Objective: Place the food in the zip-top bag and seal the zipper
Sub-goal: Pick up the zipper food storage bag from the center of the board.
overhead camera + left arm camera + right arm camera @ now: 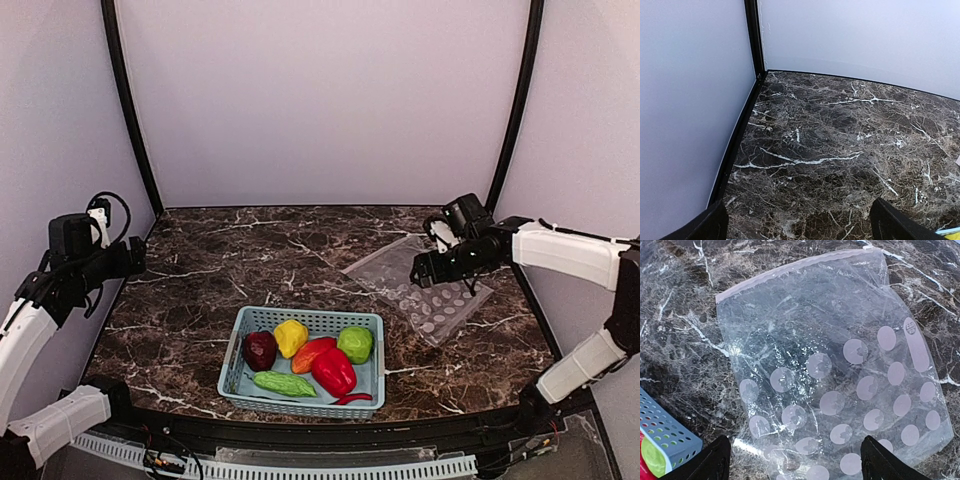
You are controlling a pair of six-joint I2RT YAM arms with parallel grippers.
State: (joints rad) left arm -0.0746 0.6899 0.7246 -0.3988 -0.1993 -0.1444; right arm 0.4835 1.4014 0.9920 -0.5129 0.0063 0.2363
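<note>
Flat bag (830, 365) looks thin, limp, slippery; best pinched at zipper (790, 270) edge; right gripper (797, 460) above it spread wide, empty; left gripper (802, 225) likewise.

A light blue basket (310, 314) sits near the front of the marble bench (200, 270). It holds dark red (260, 350), yellow (291, 337), orange (312, 352), lime-green (355, 344) and red (334, 371) peppers, a cucumber (284, 383) and a chilli (352, 399). The dotted bag (445, 312) lies flat to the right, under the right claw (418, 272). The left claw (132, 257) hangs far left.
</note>
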